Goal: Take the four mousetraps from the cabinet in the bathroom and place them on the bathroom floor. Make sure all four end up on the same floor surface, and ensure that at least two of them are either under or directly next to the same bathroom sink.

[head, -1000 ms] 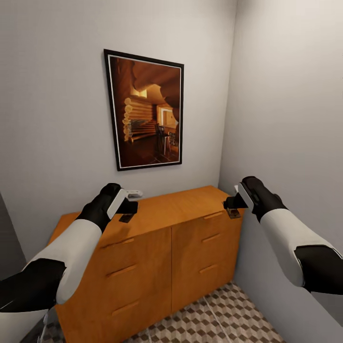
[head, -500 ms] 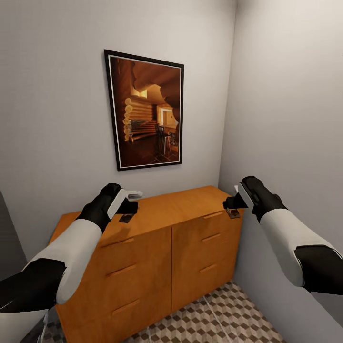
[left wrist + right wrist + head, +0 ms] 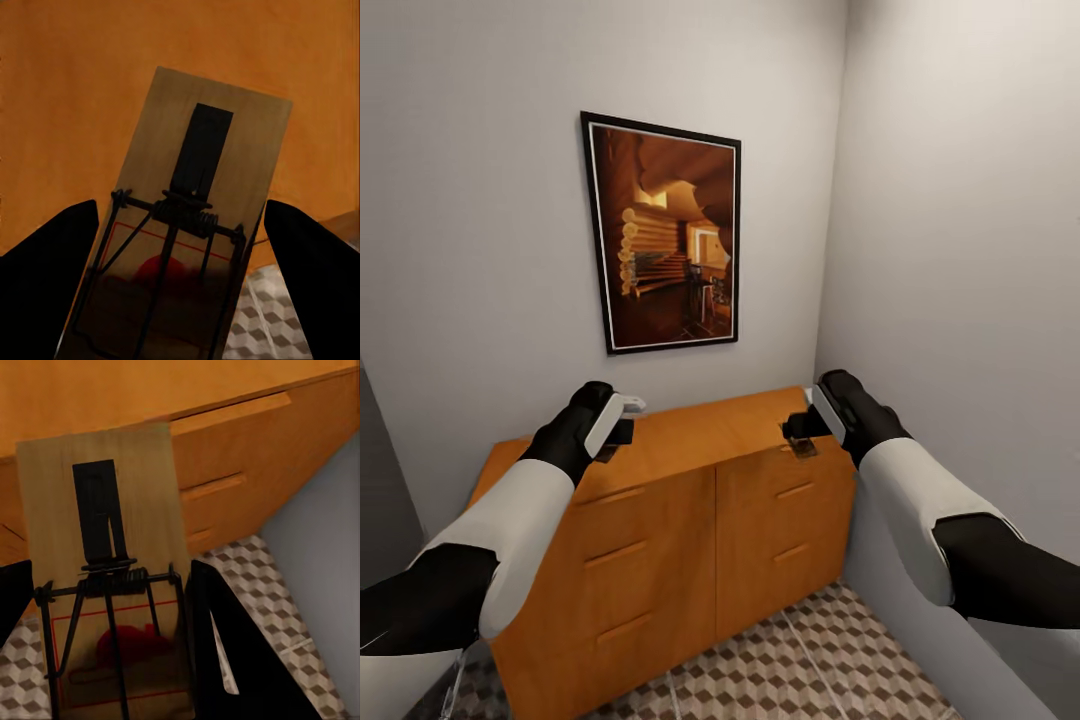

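Each gripper carries a mousetrap above the cabinet (image 3: 690, 520), a low orange-brown sideboard against the back wall. My left gripper (image 3: 608, 448) is shut on a tan mousetrap (image 3: 196, 217) with dark wire and a red mark, over the cabinet's top at its left part. One black finger (image 3: 45, 289) shows on each side of that board. My right gripper (image 3: 800, 445) is shut on a second mousetrap (image 3: 105, 562) above the cabinet's right front edge. The bathroom floor (image 3: 790, 660), with its cube-pattern tiles, lies below in front.
A framed picture (image 3: 660, 235) hangs on the grey wall above the cabinet. A side wall (image 3: 960, 300) closes the corner close to the cabinet's right end. The cabinet front (image 3: 255, 457) has closed drawers with slim handles. A dark edge (image 3: 375, 480) stands at the far left.
My right gripper has moved left with its mousetrap, from the cabinet's right corner toward its middle. The left gripper has drawn back slightly. The view itself has shifted a little.
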